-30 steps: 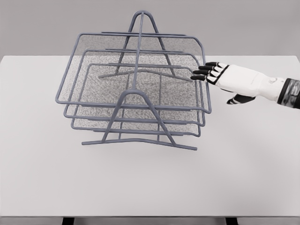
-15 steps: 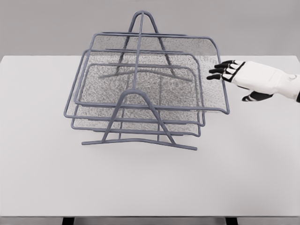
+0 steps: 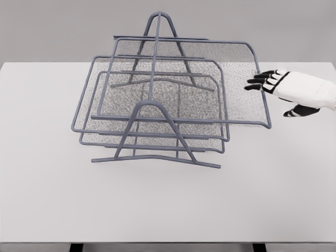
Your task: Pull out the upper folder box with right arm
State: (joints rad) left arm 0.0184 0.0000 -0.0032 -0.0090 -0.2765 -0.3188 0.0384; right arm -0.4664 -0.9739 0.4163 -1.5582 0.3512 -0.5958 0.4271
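Observation:
The upper folder box [image 3: 231,79], a grey wire-mesh tray, sticks out to the right of its rack [image 3: 152,105], with its right rim well past the two trays below. My right hand [image 3: 269,84] comes in from the right edge. Its black fingers [image 3: 257,81] curl over the tray's right rim, and the thumb [image 3: 296,112] hangs below and to the right. The left arm does not show.
The middle tray [image 3: 94,68] and the lower tray [image 3: 84,140] sit stacked in the rack, which stands on a white table [image 3: 262,199]. The rack's foot bar [image 3: 157,158] lies along the front. The table's front edge runs near the bottom of the picture.
The right hand has moved to the right, and the upper tray has slid out with it, from level with the other trays to well past them.

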